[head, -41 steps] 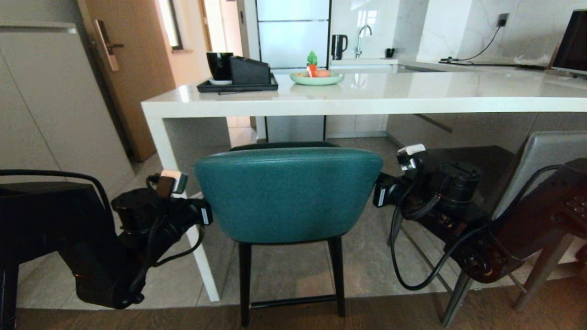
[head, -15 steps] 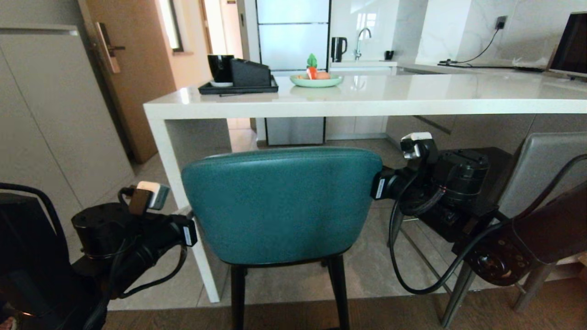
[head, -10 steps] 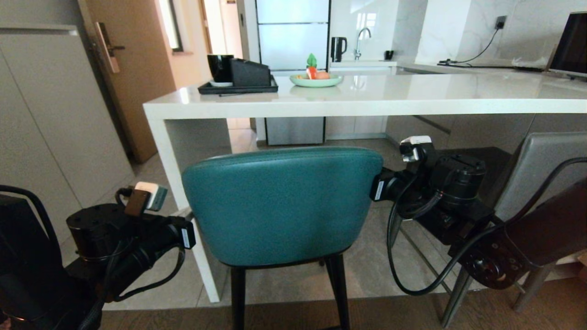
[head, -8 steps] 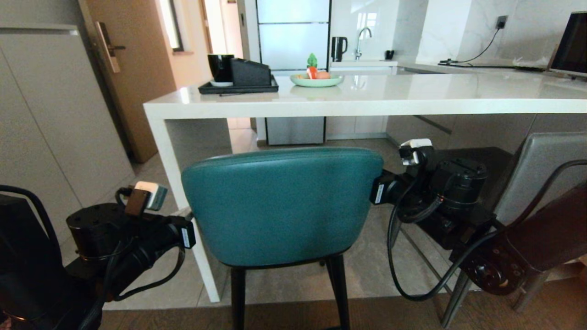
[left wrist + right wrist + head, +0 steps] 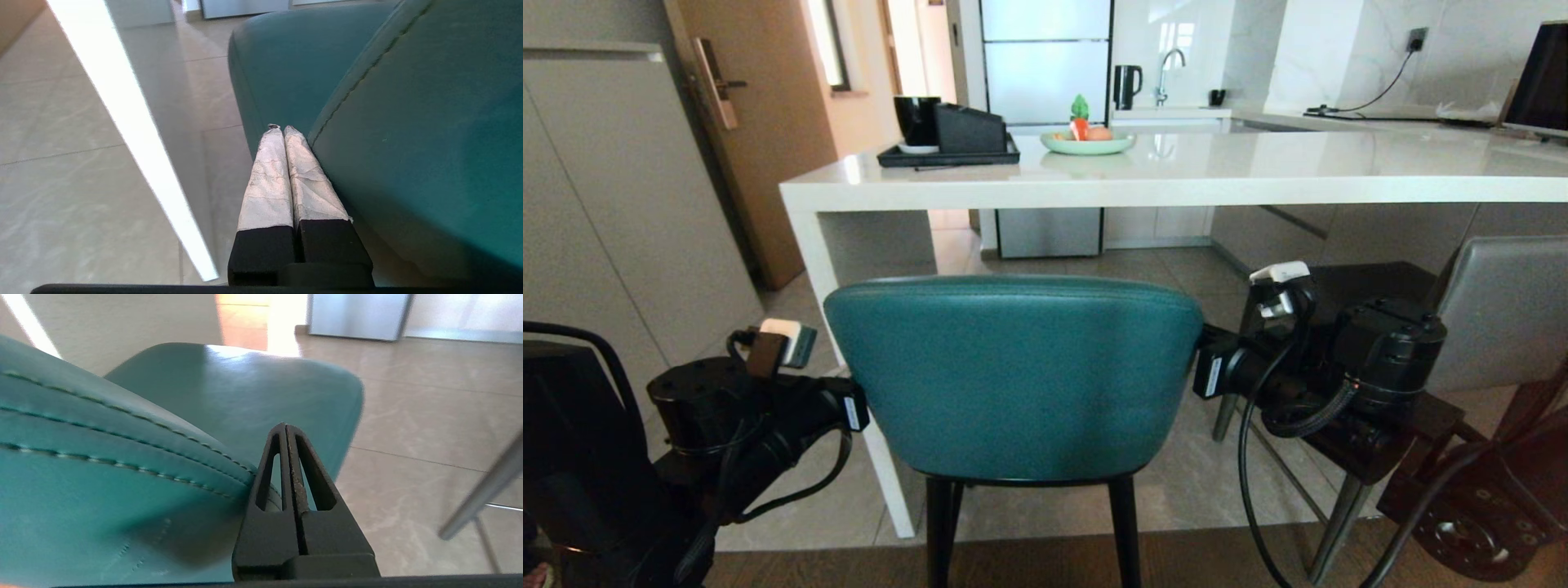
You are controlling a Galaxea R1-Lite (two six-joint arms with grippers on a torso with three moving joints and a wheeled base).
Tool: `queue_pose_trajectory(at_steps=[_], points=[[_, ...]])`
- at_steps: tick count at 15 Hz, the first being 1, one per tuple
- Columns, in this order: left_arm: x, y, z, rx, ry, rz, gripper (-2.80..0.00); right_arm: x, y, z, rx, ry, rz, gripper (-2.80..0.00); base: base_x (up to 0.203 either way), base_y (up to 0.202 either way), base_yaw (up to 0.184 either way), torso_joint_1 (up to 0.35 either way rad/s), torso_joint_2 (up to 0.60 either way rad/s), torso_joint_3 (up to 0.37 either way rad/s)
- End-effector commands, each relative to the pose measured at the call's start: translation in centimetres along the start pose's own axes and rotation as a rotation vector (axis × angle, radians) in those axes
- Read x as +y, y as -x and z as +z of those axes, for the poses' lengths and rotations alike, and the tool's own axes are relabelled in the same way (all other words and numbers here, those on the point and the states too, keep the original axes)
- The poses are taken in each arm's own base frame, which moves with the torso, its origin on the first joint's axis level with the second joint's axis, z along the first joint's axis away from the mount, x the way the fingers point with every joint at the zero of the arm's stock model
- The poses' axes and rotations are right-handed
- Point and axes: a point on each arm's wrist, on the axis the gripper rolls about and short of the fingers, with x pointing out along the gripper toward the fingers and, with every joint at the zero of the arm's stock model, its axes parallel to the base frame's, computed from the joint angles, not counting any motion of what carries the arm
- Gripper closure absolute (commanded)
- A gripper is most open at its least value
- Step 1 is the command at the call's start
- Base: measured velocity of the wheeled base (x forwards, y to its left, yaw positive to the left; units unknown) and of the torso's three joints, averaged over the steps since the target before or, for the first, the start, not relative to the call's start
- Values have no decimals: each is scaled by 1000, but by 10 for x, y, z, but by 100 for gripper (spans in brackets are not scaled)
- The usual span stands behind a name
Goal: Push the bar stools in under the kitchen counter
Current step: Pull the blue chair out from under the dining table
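A tall stool with a curved teal leather back (image 5: 1013, 376) and thin black legs stands just outside the long glossy white stone kitchen counter (image 5: 1176, 175), its seat not yet under the slab. The left gripper (image 5: 282, 130) and right gripper (image 5: 286, 430), both pinched closed on nothing, press against either side of the back. Compared with half a second ago the stool sits lower and nearer, so it seems no further in. A squared grey leather stool (image 5: 1503, 310) waits on the right.

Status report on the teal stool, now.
Left gripper and right gripper shut, flanking teal stool. Stool not yet under kitchen counter. Grey stool beside, out too.
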Motion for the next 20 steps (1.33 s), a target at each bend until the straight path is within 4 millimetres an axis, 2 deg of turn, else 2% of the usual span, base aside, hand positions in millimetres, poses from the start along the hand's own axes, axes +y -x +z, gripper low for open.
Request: queue_pose_trajectory(at_steps=[1,3,5,8,12,15,18,20], points=[[6,-1,-4,15,6,18,0,-13,10,5,-15,-4,-51,0,0,0,0,0,0,0],[5,-4,-6,18,6,12,0,-13,10,6,-18,-3,-49,0,0,0,0,0,0,0],[-4,2,-5,22,5,-14,0,-13,10,6,-21,-3,-51,0,0,0,0,0,0,0],[-14,27,1,33,14,-43,0,-17,5,-2,6,-5,-64,0,0,0,0,0,0,0],[-18,51,-8,98,17,-50,0,-23,0,-12,30,-6,-83,0,0,0,0,0,0,0],[-17,45,-8,93,17,-47,0,-19,7,-4,1,-2,-76,0,0,0,0,0,0,0],[-16,41,-7,83,30,-46,0,-13,25,-2,6,-1,-55,0,0,0,0,0,0,0],[-16,41,-7,81,39,-45,0,-14,25,-2,7,-3,-59,0,0,0,0,0,0,0]])
